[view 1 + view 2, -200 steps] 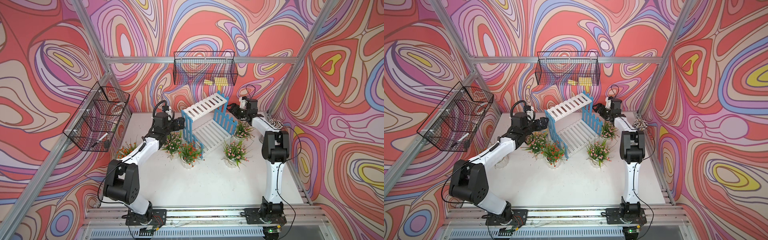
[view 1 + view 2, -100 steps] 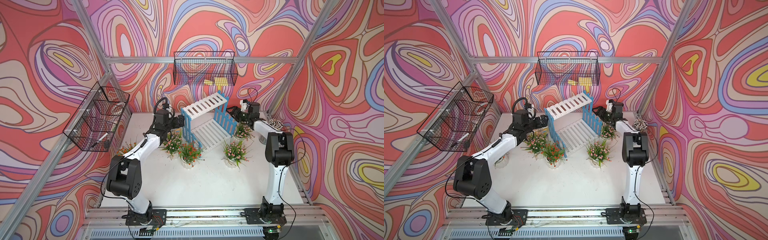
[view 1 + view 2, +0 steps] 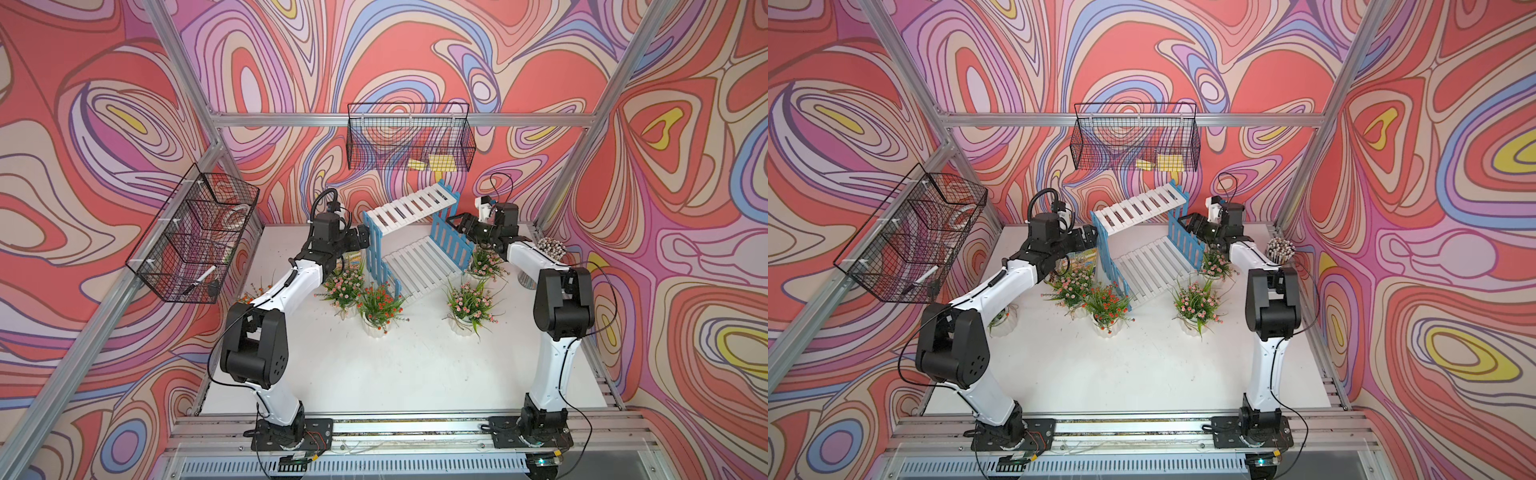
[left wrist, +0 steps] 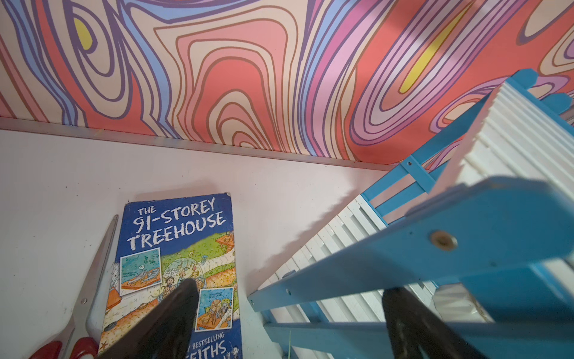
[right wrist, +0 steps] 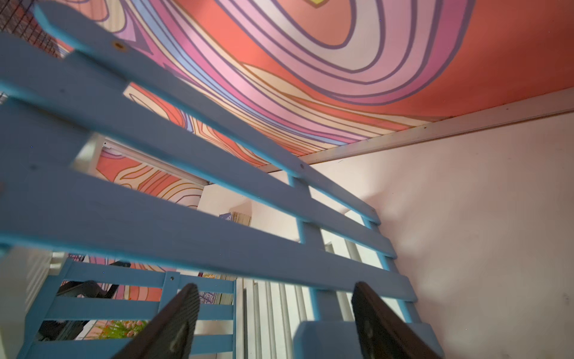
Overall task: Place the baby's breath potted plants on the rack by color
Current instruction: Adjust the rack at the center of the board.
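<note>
Blue-framed rack (image 3: 415,245) stands between the left claw (image 3: 362,241) and right claw (image 3: 456,223).

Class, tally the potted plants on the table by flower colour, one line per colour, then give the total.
Pink-flowered: 3 (left pink plant, front pink plant, back pink plant)
Orange-red-flowered: 2 (middle orange-red plant; hidden orange-red plant, mostly behind the left arm)
Total: 5

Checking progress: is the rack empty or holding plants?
Empty. Both shelves of the rack are bare; the potted plants stand on the table.
</note>
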`<state>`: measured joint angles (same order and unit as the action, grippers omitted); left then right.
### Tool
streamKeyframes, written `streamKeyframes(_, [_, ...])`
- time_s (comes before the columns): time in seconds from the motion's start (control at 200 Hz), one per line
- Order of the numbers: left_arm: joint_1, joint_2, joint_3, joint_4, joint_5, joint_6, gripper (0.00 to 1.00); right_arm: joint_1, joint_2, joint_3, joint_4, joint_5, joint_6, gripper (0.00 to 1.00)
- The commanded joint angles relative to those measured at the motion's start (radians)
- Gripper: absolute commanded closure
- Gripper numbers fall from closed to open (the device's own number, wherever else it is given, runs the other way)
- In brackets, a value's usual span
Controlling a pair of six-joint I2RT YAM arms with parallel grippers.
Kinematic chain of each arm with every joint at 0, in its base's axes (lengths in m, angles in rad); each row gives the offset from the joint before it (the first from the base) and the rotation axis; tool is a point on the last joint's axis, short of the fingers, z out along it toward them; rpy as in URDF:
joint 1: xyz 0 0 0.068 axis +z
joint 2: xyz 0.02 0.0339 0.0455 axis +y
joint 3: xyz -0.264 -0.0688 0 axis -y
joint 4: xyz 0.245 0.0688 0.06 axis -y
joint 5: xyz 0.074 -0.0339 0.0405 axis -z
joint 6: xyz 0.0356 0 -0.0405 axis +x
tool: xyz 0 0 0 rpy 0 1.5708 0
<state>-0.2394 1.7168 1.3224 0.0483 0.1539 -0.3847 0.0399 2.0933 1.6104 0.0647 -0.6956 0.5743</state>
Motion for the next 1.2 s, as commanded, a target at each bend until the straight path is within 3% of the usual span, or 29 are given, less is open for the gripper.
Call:
streamKeyframes(0.0, [-0.005,0.012,0.023,0.012,0.013,-0.016,0.06,0.03,-0.048,-0.026,-0.083,-0.021,-0.048,0.2])
streamKeyframes(0.351, [0.009,0.013,0.03,0.012,0.023,-0.014,0.06,0.09,-0.145,-0.068,-0.294,0.119,-0.218,0.2])
streamKeyframes(1.197, [0.028,0.019,0.034,0.01,0.055,-0.016,0.06,0.202,-0.413,-0.261,-0.414,0.264,-0.3,0.2])
